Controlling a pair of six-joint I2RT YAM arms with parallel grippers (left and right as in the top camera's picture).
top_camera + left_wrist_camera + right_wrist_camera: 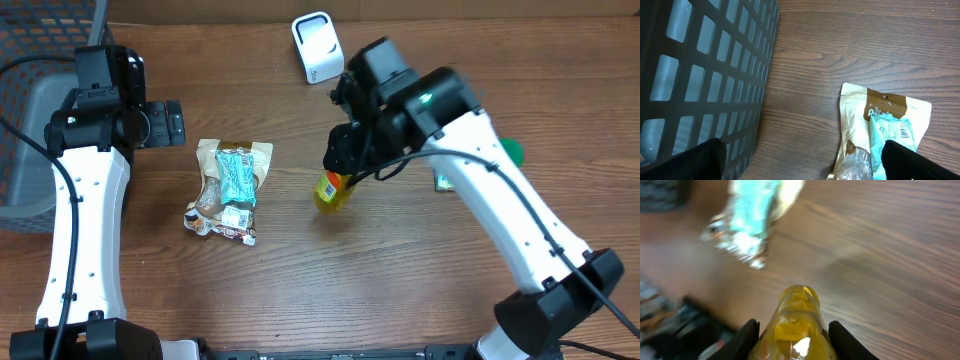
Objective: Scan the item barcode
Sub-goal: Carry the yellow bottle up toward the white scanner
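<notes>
Two roles here: left gripper (165,123) hangs wide apart and empty near the basket (30,130), clear of the bags (228,190); right gripper (794,339) clamps the yellow bottle (332,190) above the surface (400,290), probably for presenting to the scanner (317,47).

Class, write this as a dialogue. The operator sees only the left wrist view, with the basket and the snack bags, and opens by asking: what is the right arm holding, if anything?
Observer: The right fingers are closed on a yellow bottle.
Operator: Where would it be scanned?
Observer: A white box, likely the scanner, stands at the far side of the table, beyond the bottle.
Operator: Is anything else outside my view?
Observer: A green object shows partly behind the right arm; I cannot tell what it is.
</notes>
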